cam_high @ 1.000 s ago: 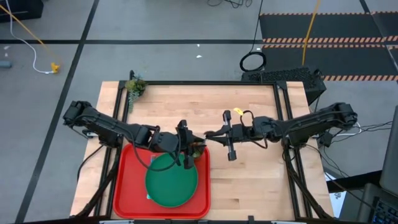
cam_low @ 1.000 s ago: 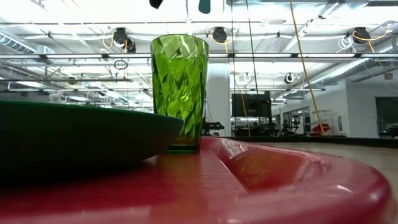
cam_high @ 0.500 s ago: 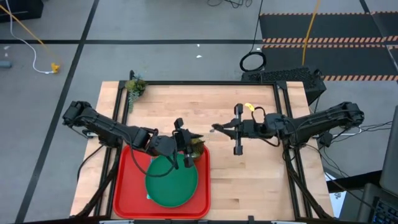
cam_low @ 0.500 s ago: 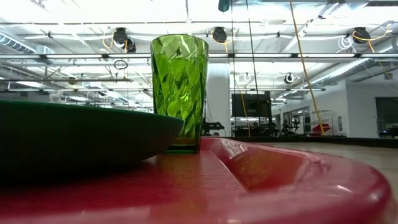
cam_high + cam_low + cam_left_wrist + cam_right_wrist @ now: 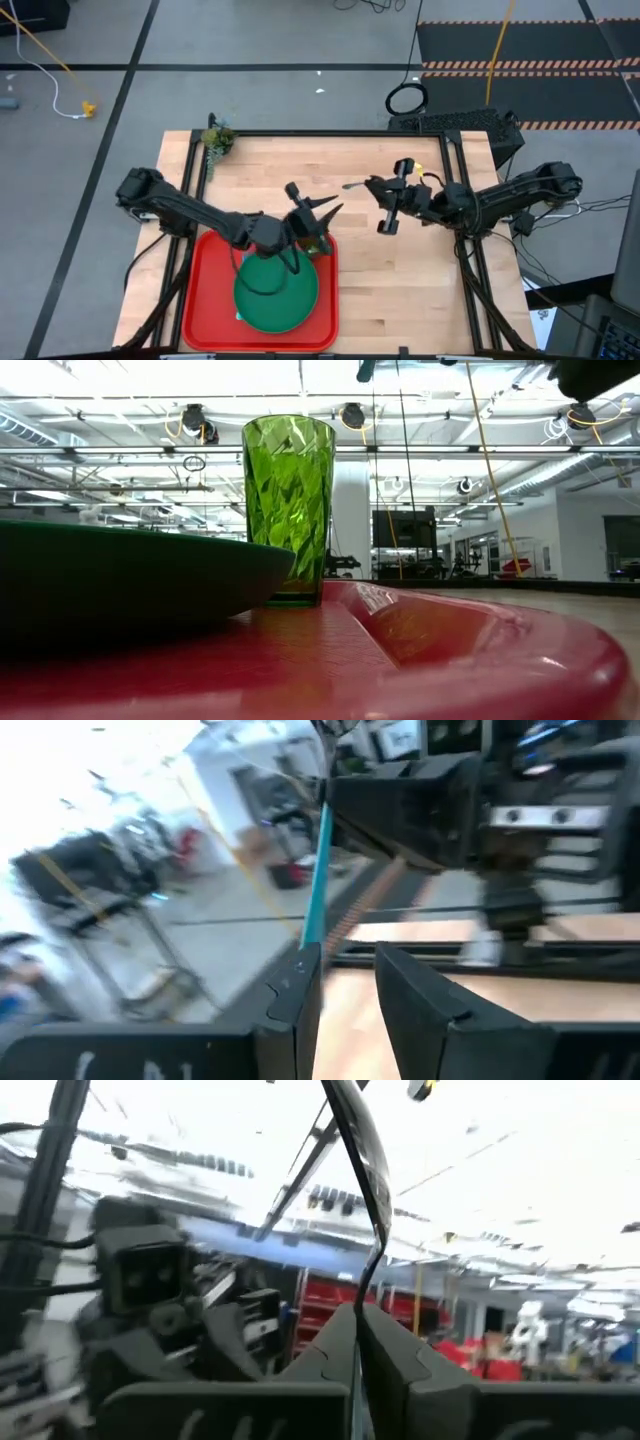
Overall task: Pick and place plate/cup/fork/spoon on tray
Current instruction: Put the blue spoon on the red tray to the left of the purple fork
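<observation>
Faceted translucent cup (image 5: 288, 500), glossy red tray (image 5: 420, 660)

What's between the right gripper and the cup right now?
High view: the open left gripper hangs there over bare table, between the cup and the right gripper, which holds a slim utensil.
</observation>
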Controlling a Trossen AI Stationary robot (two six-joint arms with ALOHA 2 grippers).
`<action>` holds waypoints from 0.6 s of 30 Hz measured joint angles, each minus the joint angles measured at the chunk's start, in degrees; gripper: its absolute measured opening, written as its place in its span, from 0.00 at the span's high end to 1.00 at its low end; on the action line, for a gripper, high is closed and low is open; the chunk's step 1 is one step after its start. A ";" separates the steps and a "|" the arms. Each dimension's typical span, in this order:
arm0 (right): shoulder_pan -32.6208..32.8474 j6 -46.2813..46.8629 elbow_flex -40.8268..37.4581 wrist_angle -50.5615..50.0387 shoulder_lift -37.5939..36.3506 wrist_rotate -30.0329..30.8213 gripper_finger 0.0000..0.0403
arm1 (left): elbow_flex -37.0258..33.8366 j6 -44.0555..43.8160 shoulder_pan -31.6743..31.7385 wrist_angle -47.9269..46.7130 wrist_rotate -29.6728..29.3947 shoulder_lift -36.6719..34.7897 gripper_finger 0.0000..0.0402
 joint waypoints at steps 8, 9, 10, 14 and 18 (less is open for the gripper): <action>0.00 -0.44 0.06 1.51 3.12 -0.21 1.00 | 2.68 21.37 1.21 17.56 -6.20 9.35 0.75; 0.00 -0.45 0.21 1.50 3.72 -0.21 1.00 | 3.73 23.61 1.42 18.19 -6.27 10.50 0.75; 0.01 -0.44 0.54 1.50 4.36 -0.23 1.00 | 4.77 25.70 1.63 18.28 -6.31 11.46 0.75; -0.01 -0.49 1.45 1.72 6.57 0.21 1.00 | 9.30 31.21 2.30 18.08 -9.39 15.61 0.75; -0.01 -0.62 2.02 1.52 7.69 2.72 1.00 | 12.81 33.41 2.77 18.58 -15.64 18.19 0.75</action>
